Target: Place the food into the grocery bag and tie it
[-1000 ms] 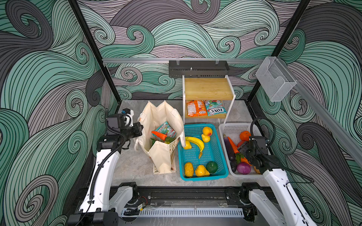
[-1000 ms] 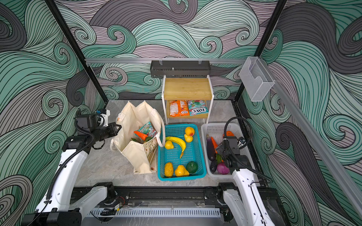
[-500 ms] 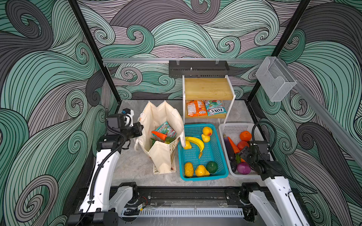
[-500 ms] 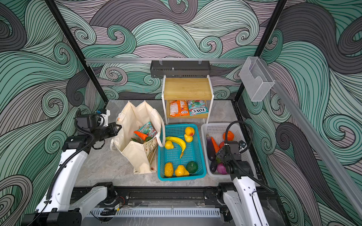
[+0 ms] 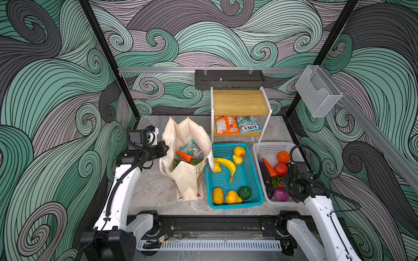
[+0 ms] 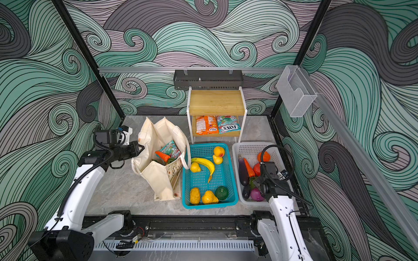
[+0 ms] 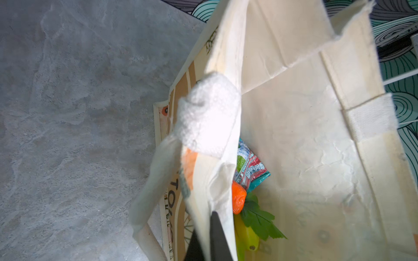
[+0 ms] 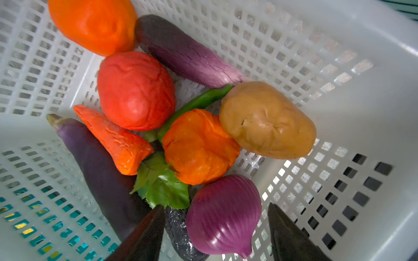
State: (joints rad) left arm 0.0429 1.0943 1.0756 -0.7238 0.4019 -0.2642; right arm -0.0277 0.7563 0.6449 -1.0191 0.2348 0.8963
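**Left arm pinches the bag's wall; right arm dips into the white basket**

Green-and-grey swirled wall panels (image 5: 56, 90) close off the left, far and right sides. Between them lies the grey marbled desk (image 5: 153, 192).

The left arm (image 5: 123, 180) rises from the near rail. It bends right at the elbow, with the forearm roughly level, and reaches the left side of the grocery bag (image 5: 187, 183). The right arm (image 5: 319, 203) leans up and left from the near right corner, its wrist tipped down into the white basket (image 5: 271, 145).

The bag stands open on the desk, left of middle, just beside the teal basket (image 5: 235, 205). One white rope handle (image 5: 212, 159) droops over that basket's left rim. A wooden shelf (image 5: 239, 101) stands at the far side, with two snack packets (image 5: 237, 127) on its lower board.

A banana (image 5: 226, 163) lies in the teal basket. Inside the bag a teal-red packet (image 5: 191, 151) leans on the far wall with a carrot (image 5: 184, 156) against it.

The left end effector (image 5: 166, 148) is clenched on the bag's left fabric wall. The right end effector (image 8: 216, 206) is released, its fingers spread to either side of a red onion (image 8: 224, 226) at the white basket's near end.
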